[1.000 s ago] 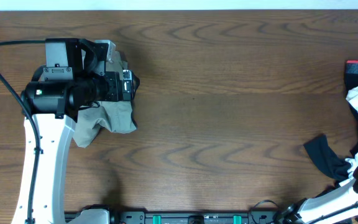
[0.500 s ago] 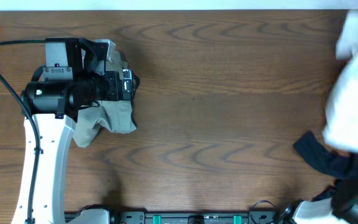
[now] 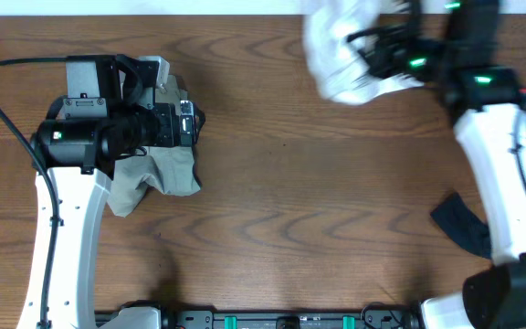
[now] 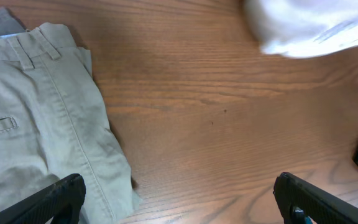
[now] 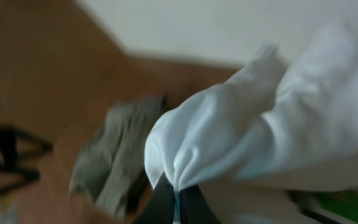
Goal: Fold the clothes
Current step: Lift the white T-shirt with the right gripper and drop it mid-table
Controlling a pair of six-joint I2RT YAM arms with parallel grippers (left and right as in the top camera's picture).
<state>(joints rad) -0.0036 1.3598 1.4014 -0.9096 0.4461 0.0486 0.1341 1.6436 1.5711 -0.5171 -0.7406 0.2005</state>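
**STATUS: SHIRT LIFTED, NO FOLD STARTED**

**Grippers.** The right gripper (image 5: 176, 202) is fully closed. It pinches a small tuck of the white T-shirt (image 3: 336, 55). The rest of the shirt hangs bunched around the fingers. The left gripper (image 4: 179, 193) stands wide apart and holds nothing. It hovers above the khaki shorts (image 3: 167, 174).

**Location of garments.**
- White T-shirt: carried in the air over the far edge of the table (image 3: 318, 183), right of centre. It is not spread out.
- Khaki shorts: on the left side of the table, partly under the left arm, lying rumpled.
- Grey piece (image 4: 2, 18): touching the waistband end of the shorts. Only a corner shows.
- Black garment (image 3: 459, 227): crumpled near the right edge, beside the right arm.

**Progress.** No garment shows a finished fold. Judged from this layout, the task is at an early stage. The shirt must be laid flat and folded. The other pieces also remain to be done.

**Clearance.**
- The centre of the table, between the shorts and the black garment, is bare wood. It is the widest area for spreading the shirt.
- The shirt hangs close to the far edge. Loose cloth could drop over that edge if released there.
- The arms are well apart.
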